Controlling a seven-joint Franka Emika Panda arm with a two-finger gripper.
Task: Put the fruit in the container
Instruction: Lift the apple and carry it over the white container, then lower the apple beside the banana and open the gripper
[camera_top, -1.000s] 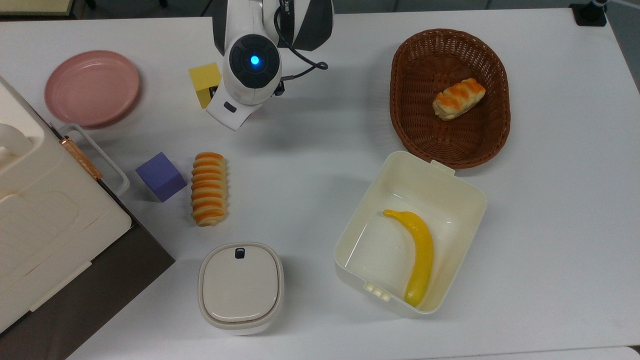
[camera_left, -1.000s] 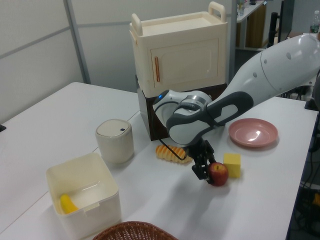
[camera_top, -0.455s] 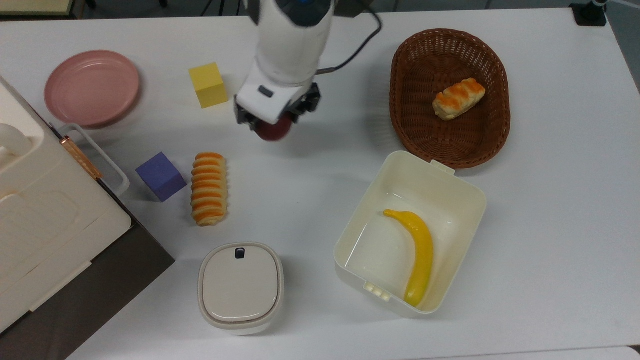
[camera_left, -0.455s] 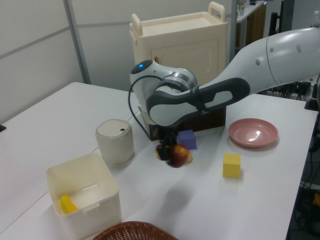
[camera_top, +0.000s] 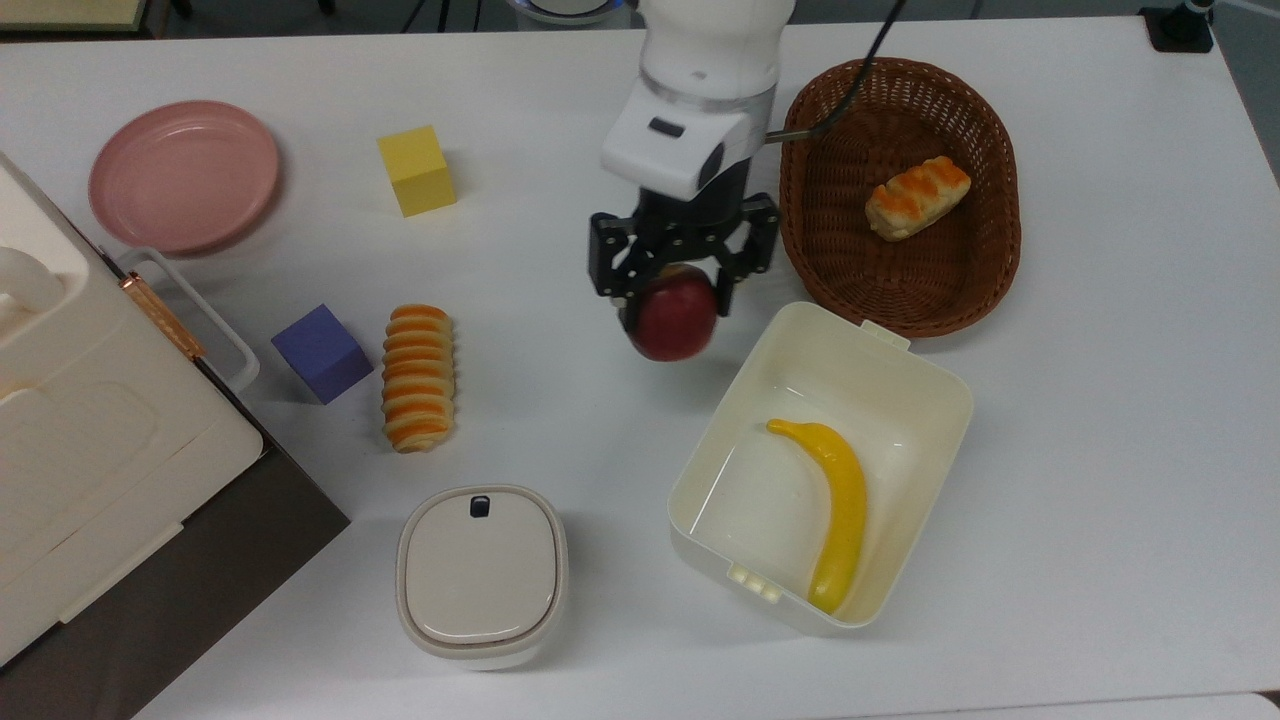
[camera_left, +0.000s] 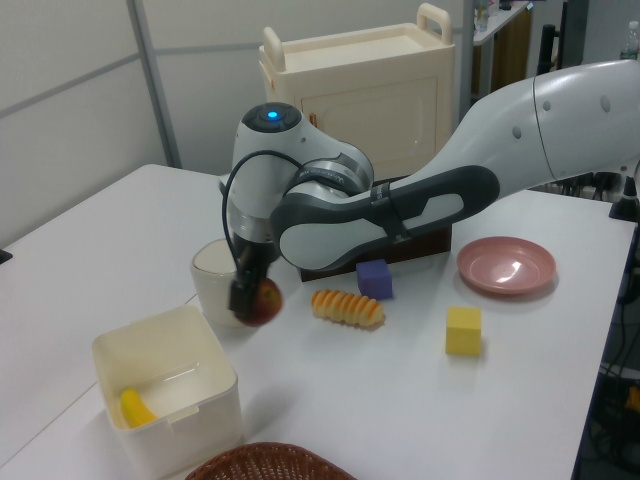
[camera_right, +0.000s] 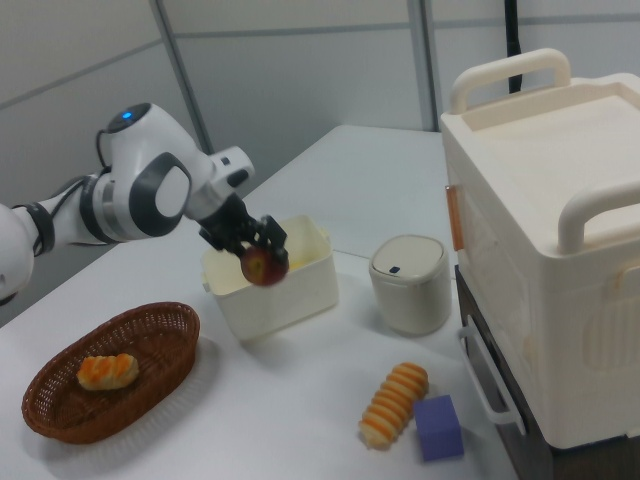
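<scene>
Gripper (camera_top: 672, 292) clamping apple (camera_top: 673, 318) at frame centre; best released once fully above container (camera_top: 930, 380), lower right.

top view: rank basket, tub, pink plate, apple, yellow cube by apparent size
1. Basket, though the tub looks close to it, so the top two are unsure.
2. Tub.
3. Pink plate.
4. Apple, held up in the gripper, nearer the camera, so possibly inflated.
5. Yellow cube.
</scene>
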